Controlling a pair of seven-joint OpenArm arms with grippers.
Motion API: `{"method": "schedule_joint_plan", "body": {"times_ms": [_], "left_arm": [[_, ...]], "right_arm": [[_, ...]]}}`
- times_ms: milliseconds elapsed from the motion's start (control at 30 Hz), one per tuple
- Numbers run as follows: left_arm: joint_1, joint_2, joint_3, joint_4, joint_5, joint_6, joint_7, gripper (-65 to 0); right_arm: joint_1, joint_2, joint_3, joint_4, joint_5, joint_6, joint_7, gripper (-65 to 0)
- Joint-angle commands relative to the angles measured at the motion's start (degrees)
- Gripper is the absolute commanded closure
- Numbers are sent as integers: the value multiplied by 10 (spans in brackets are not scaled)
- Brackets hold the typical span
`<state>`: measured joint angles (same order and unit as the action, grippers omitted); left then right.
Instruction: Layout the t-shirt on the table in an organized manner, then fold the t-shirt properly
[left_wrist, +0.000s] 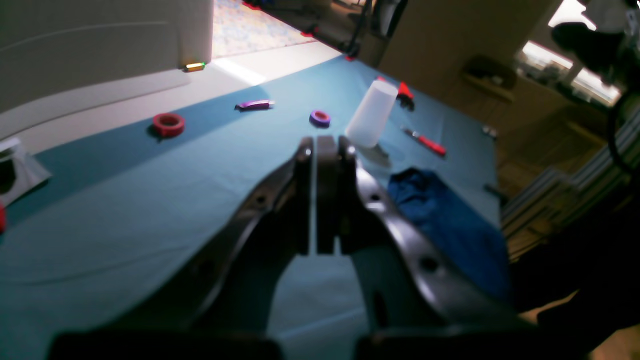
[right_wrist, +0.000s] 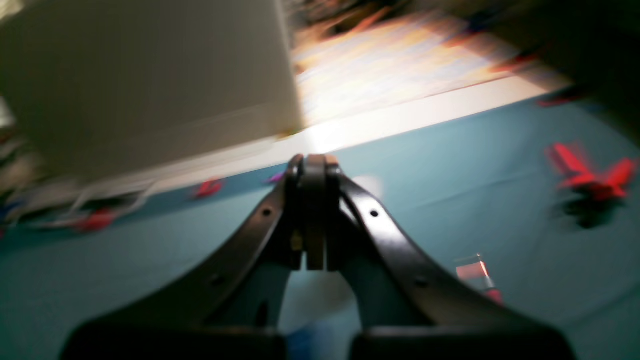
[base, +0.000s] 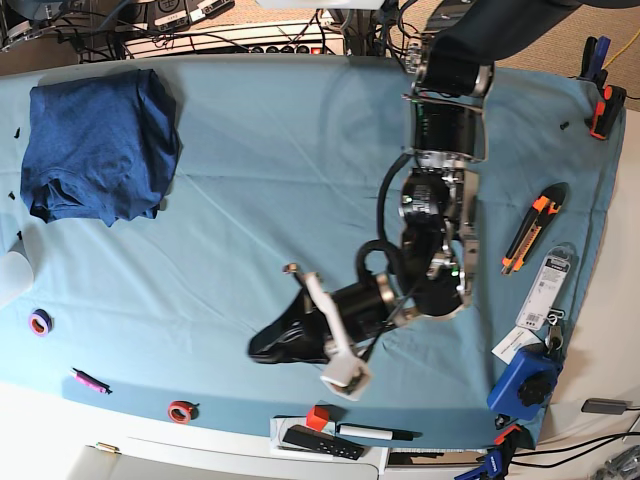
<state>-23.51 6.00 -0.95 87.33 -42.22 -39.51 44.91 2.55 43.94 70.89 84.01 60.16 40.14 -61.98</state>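
The navy t-shirt lies as a folded, wrinkly bundle at the upper left corner of the teal table; in the left wrist view the t-shirt sits to the right of the fingers. My left gripper hangs over the table's middle front, well apart from the shirt. Its jaws are shut with nothing between them, as the left gripper also shows in its own view. My right gripper is shut and empty above the teal cloth; that view is motion-blurred. The right arm does not show in the base view.
A white cup, purple tape, pink marker and red tape lie along the left and front. An orange box cutter, a package, a blue tool and clamps crowd the right edge.
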Motion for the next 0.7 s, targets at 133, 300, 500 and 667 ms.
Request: {"method": "schedule_joint_plan", "body": {"times_ms": [133,300,500,667], "left_arm": [[14,-14,-1,12,9,-5,-64,0],[40,-14,-1,59,52,-5,-125,0],[82,-15,-26,125,67,-5,-128,0],[147,-49,-82,142,48,-5,-129,0]], "right_arm": [[5,23,-74,7,-323,-1,297,0],[5,22,-192,6,-505,-84,406,0],[0,-26,-279,7,-540,-115,412,0],[-36,-93,-283,8,-511,-78,433,0]]}}
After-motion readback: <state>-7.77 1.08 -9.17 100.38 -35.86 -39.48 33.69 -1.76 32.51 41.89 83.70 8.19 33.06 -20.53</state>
